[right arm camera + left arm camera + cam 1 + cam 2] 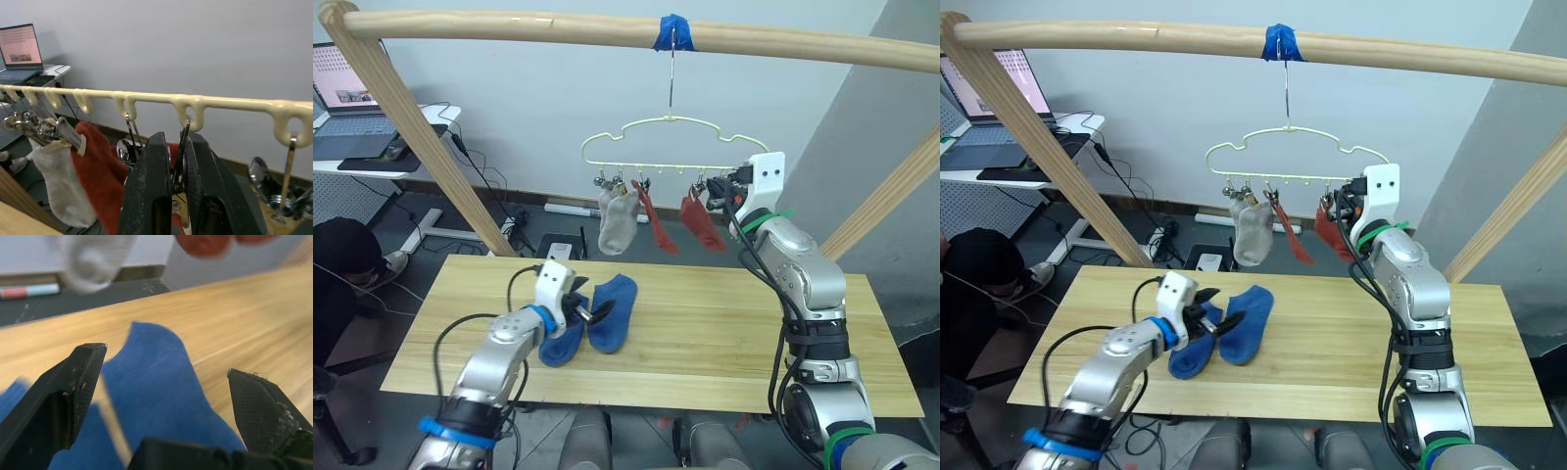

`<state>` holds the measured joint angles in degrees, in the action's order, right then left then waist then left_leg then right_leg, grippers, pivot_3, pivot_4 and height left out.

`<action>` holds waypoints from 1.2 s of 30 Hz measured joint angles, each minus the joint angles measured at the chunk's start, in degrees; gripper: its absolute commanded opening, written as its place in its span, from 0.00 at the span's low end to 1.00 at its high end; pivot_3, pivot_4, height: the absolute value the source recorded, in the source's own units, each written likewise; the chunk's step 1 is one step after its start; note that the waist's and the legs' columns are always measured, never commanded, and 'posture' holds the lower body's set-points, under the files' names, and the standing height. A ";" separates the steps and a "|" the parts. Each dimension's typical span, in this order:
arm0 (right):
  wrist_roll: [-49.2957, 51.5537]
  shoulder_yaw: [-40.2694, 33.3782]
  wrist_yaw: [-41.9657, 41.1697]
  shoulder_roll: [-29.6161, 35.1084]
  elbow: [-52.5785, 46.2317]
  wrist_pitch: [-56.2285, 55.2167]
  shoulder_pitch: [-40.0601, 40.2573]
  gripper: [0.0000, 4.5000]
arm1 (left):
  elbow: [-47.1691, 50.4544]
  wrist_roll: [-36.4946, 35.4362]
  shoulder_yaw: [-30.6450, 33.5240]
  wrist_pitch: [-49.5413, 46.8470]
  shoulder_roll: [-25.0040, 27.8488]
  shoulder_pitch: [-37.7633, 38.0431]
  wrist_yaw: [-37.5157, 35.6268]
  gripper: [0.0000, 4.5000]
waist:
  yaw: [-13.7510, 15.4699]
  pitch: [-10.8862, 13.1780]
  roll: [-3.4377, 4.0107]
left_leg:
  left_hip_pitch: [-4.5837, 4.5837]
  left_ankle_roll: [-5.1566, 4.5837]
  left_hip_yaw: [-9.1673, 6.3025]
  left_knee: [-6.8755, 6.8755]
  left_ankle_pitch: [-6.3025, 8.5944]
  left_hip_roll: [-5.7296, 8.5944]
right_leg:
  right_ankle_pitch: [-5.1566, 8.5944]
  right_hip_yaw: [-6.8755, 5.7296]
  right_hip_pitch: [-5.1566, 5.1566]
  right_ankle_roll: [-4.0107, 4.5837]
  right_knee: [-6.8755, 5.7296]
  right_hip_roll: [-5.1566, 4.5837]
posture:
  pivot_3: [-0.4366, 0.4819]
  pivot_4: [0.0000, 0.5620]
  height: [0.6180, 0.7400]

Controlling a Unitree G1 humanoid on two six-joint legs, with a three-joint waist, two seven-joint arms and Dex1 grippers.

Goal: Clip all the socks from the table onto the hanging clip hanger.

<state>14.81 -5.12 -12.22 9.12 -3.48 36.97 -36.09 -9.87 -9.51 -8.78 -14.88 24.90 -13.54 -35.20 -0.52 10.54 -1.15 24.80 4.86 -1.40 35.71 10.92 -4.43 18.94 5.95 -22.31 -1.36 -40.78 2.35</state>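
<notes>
Right hand (178,196) raised at clip hanger (195,100) (pinching)

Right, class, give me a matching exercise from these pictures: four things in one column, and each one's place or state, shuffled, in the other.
Things
1. blue socks
2. grey sock
3. left gripper
4. right gripper

Place or state
A. shut on a clip of the hanger
B. lying on the table
C. open over a blue sock
D. hanging from the hanger

Pairs: 1-B, 2-D, 3-C, 4-A
</notes>
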 measured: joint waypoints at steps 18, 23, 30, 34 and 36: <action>0.64 -0.54 2.58 -0.54 -7.44 4.60 2.44 0.01 | -37.70 11.12 -3.70 15.34 -6.92 -16.82 -1.90 0.50 | -2.64 0.00 -0.01 | 0.02 -0.01 -0.06 0.00 0.00 0.00 | 0.00 -0.05 0.03 -0.03 -0.05 0.03 | 0.42 0.28 1.00; 1.84 -0.76 2.38 -0.54 -7.46 5.07 2.42 0.01 | -36.33 11.04 -3.25 15.81 -7.29 -15.77 -2.99 0.24 | -2.76 0.00 -0.01 | 0.03 -0.01 -0.05 0.00 0.00 0.00 | 0.12 -0.04 0.03 -0.23 -0.05 0.03 | 0.42 0.29 1.00; 8.31 -3.83 0.94 0.06 -8.03 11.68 1.37 0.01 | -22.50 6.80 -2.10 16.58 -8.99 -9.78 -7.78 0.00 | -2.66 0.01 -0.03 | 0.06 0.00 -0.07 -0.03 0.00 -0.01 | 0.02 -0.06 0.03 -0.07 -0.04 0.03 | 0.44 0.30 1.00; 15.93 -8.44 0.55 1.00 -9.27 21.16 -0.44 0.01 | -7.13 2.20 -1.72 16.62 -9.19 -7.48 -11.24 0.00 | -2.67 0.02 -0.02 | 0.05 0.00 -0.06 -0.03 0.00 -0.01 | 0.02 -0.03 0.05 -0.06 -0.03 0.02 | 0.44 0.31 1.00; 20.13 -12.32 1.55 0.86 -9.37 26.60 -2.13 0.01 | -0.90 0.64 -1.70 16.98 -9.65 -7.27 -11.67 0.00 | -2.69 0.02 -0.02 | 0.04 -0.01 -0.07 -0.03 0.00 -0.01 | 0.02 -0.05 0.06 -0.07 -0.03 0.02 | 0.44 0.31 1.00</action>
<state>34.94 -17.43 -10.66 9.98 -12.85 63.58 -38.22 -10.77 -8.87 -10.49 2.11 15.25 -20.81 -46.87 -3.21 10.57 -1.16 24.84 4.85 -1.48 35.67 10.92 -4.45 18.97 5.91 -22.25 -1.42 -40.81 2.37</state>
